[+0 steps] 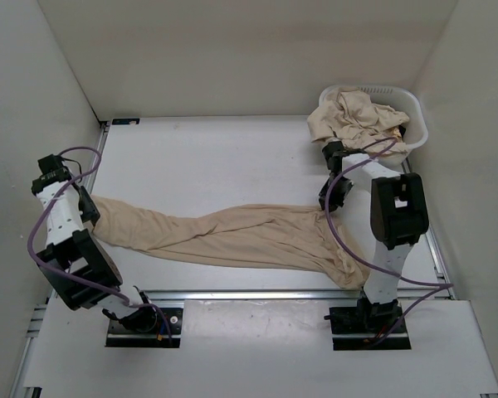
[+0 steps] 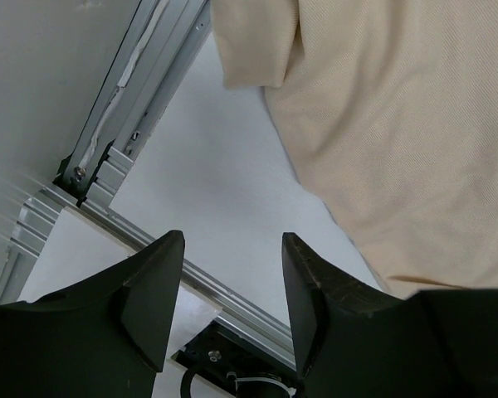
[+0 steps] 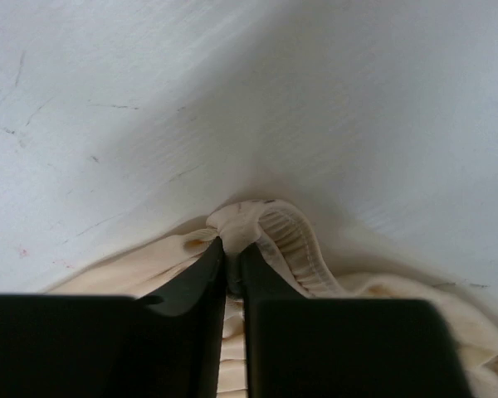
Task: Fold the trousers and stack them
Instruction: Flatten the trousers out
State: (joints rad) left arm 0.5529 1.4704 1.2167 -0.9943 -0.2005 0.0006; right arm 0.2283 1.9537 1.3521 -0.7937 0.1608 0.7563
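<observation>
Beige trousers [image 1: 232,236] lie stretched across the table from left to right. My right gripper [image 1: 326,204] is shut on the elastic waistband [image 3: 270,228] at the trousers' right end, the cloth pinched between its fingers [image 3: 207,274]. My left gripper [image 1: 90,207] is open and empty, at the leg end on the left. In the left wrist view the leg cloth [image 2: 398,124] lies beyond its fingers [image 2: 311,282], not between them.
A white basket [image 1: 415,124] at the back right holds more crumpled beige trousers [image 1: 353,116]. Aluminium rails [image 2: 120,99] run along the table's left and near edges. White walls enclose the table on three sides.
</observation>
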